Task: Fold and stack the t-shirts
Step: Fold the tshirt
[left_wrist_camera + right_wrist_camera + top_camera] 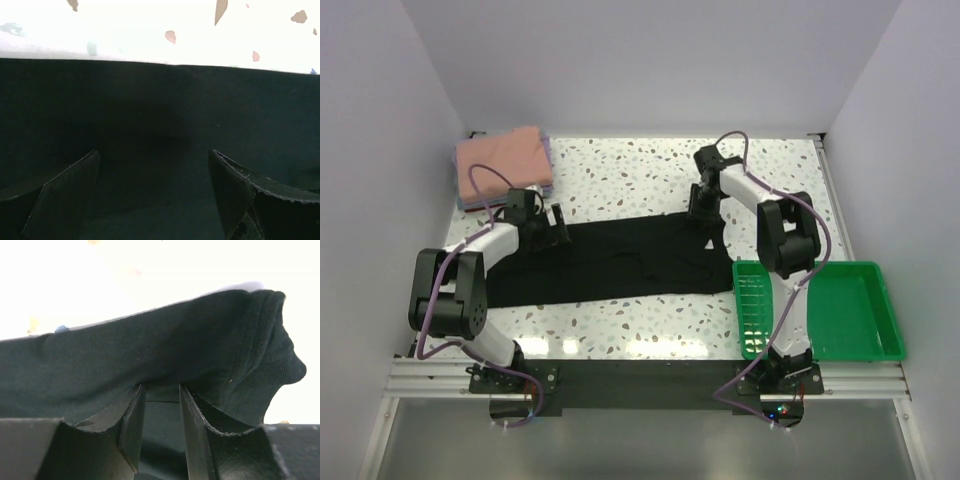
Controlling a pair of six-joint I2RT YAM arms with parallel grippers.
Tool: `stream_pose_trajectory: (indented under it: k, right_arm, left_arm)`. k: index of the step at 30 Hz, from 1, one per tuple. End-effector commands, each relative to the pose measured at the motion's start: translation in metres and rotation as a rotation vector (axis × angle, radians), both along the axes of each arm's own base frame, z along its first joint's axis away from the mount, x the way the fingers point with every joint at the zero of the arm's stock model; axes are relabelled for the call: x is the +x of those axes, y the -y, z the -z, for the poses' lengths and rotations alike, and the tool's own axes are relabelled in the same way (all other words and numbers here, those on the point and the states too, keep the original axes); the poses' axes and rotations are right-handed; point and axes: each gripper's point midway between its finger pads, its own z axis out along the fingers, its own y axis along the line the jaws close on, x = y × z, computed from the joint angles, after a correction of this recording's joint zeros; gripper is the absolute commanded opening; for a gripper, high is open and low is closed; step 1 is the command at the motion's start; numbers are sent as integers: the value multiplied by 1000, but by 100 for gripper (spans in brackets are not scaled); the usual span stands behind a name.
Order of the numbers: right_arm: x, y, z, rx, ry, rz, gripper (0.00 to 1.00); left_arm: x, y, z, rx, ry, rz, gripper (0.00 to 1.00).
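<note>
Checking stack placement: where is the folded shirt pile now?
In the top view, the folded pile sits in the far-left corner of the table, beyond the left gripper.

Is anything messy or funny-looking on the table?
Only the black t-shirt. It lies folded lengthwise across the table, and its right end is bunched up where the right end effector is partly open over it. The folded stack at the far left looks tidy.
</note>
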Motion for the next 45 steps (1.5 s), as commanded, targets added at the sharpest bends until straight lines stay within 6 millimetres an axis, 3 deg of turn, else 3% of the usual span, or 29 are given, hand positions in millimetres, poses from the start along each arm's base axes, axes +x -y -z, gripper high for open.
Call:
stream_pose_trajectory:
  k: [1,4,5,7,8,9,10,11,13,15,21,24,28,32,35,41,45]
  right_arm:
    - [25,26,14,-127,19,57,39]
    - [49,27,17,-141,41,69,41]
    - [63,22,8,-131,74,63,42]
    - [75,19,17,-122,74,57,44]
    - [89,13,5,-104,112,50,45]
    - [92,10,15,-95,97,44,46]
    - [98,7,11,-84,110,41,47]
    - [110,3,-3,-67,148,47,48]
    - [118,-6,-8,-25,166,38,50]
    - [132,-16,-25,29,228,29,50]
    - [143,-35,-101,153,413,-26,53]
    - [133,-39,-136,191,476,-61,54]
    - [103,-54,-145,225,459,-109,54]
    - [58,-90,-115,240,349,-187,53]
    - [30,-111,-92,244,279,-207,46]
    - [-8,-129,-51,238,147,-198,33]
    - [-18,-130,-31,200,106,-199,30]
  left_arm:
    - [-10,-17,1,88,-20,-32,95]
    - [-15,-16,6,79,-50,-32,95]
    - [-18,-11,8,53,-58,-25,95]
    - [-17,-4,3,9,-43,-30,95]
    - [-17,1,-1,-20,-39,-23,95]
    - [-16,3,-4,-33,-33,-27,95]
    - [-17,4,-5,-37,-40,-26,95]
    - [-14,6,-10,-47,-33,-22,95]
    - [-14,6,-16,-46,-31,-13,95]
    - [-7,7,-27,-48,-4,-7,95]
    - [19,13,-56,-73,74,13,96]
    - [28,16,-59,-77,89,33,96]
    - [33,22,-50,-97,80,70,96]
    - [30,24,-37,-101,54,86,96]
    - [26,23,-30,-94,37,98,96]
    - [14,20,-16,-72,5,122,96]
    - [5,17,-10,-60,-19,121,96]
